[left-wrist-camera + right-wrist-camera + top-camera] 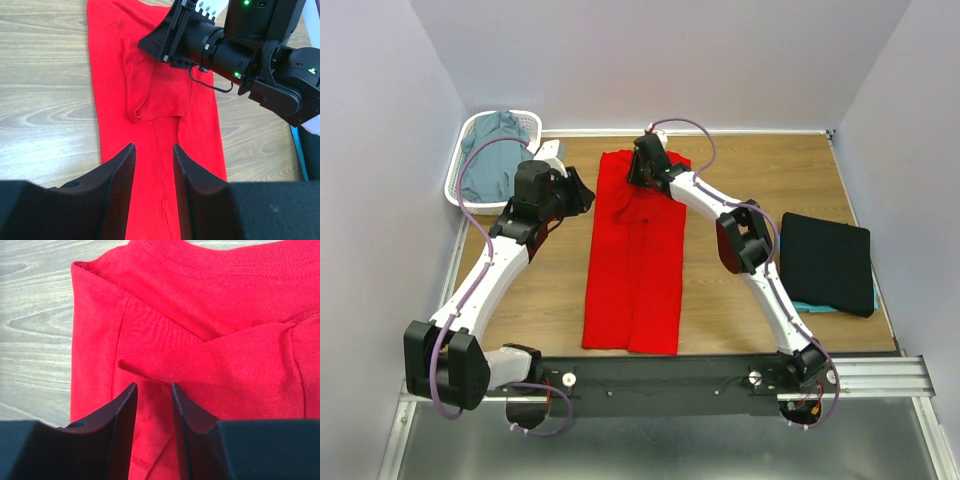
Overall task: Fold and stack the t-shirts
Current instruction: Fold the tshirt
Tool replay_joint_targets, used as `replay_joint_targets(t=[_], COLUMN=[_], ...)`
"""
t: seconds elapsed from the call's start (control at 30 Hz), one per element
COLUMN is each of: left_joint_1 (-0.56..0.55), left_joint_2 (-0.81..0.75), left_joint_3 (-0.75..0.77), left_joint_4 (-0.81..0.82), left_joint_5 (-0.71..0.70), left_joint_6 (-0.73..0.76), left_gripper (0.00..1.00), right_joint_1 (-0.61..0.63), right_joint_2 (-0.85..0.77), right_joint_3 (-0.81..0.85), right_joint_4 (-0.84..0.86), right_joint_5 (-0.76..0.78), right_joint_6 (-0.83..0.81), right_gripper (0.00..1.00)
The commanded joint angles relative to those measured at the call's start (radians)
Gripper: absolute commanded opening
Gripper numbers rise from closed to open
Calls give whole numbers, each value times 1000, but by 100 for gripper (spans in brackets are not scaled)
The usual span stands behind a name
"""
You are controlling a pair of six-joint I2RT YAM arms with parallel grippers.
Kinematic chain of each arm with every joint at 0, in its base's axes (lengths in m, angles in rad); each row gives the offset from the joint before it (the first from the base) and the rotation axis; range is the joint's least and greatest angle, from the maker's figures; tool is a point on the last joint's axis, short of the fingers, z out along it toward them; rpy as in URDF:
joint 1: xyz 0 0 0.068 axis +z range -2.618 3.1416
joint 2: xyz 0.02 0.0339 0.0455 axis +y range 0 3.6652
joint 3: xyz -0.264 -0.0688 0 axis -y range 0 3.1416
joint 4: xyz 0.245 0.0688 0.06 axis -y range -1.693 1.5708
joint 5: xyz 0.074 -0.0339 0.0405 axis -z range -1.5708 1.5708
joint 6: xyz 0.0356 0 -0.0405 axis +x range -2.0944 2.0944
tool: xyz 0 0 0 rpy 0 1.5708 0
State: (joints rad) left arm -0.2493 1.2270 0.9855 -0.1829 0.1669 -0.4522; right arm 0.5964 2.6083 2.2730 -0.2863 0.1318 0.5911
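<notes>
I am counting four cloth t-shirts: bright red t-shirt (635,265) centre, black t-shirt (828,262) over teal t-shirt (812,307) right, grey-blue t-shirt (492,160) upper left. My left gripper (153,148) is hovering, jaws apart, by the red; my right gripper (153,388) is straddling its fold, whether clamping I cannot tell.

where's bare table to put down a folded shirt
Far right corner of the table, behind the black t-shirt. Also the near strip between the left arm and red t-shirt. Crowded between red and black, under the right arm.
</notes>
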Motion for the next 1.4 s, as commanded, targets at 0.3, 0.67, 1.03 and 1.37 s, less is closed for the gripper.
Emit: replay_joint_targets(t=[0.3, 0.67, 1.03, 1.37], left_joint_1=[7, 7, 12, 16], left_joint_2=[19, 28, 45, 48], left_joint_3=[-25, -41, -64, -73], left_joint_4=[10, 22, 37, 42], left_joint_5=[25, 11, 5, 6], left_joint_6=[23, 27, 30, 35], left_gripper=[44, 44, 44, 44], right_joint_1=[3, 13, 55, 72], right_joint_2=[-42, -70, -54, -68], right_joint_3=[-79, -84, -96, -121], right_joint_4=[-1, 3, 3, 4], right_joint_5=[77, 97, 65, 121], right_joint_6=[-27, -53, -77, -76], right_gripper=[42, 42, 42, 25])
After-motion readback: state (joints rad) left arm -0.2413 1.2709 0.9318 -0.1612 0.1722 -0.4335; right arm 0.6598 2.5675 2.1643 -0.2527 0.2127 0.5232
